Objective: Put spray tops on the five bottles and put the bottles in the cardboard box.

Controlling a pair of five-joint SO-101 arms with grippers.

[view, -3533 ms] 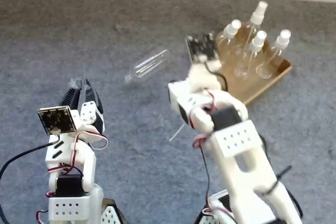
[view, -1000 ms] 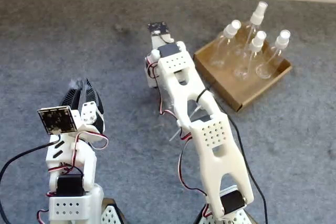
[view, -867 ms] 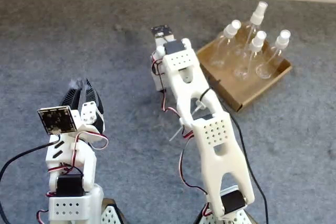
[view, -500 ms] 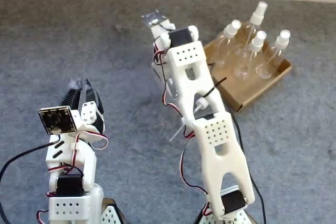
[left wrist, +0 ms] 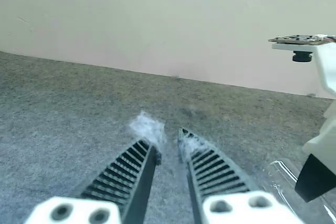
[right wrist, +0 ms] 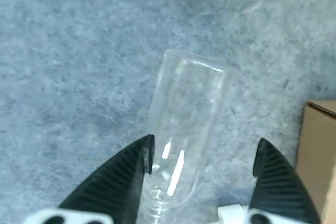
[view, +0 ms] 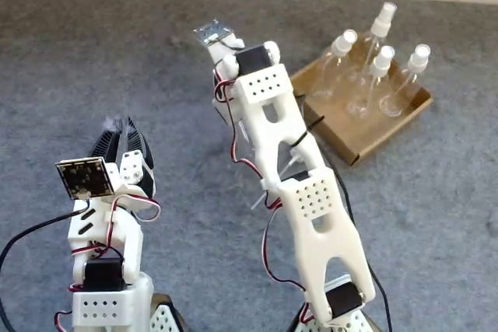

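Right gripper (right wrist: 205,141), jaws spread astride the lying bottle (right wrist: 186,98) mid-frame, sits off-centre; closing could squirt it away.

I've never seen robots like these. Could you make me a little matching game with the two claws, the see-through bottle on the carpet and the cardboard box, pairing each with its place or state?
Things:
1. left claw
2. right claw
3. clear bottle
4. cardboard box

Places or states:
A. lying on its side on the grey carpet
B. holds four bottles with white spray tops
C. open wide, straddling a bottle
D. holding nothing, over bare carpet

Pairs: 1-D, 2-C, 3-A, 4-B
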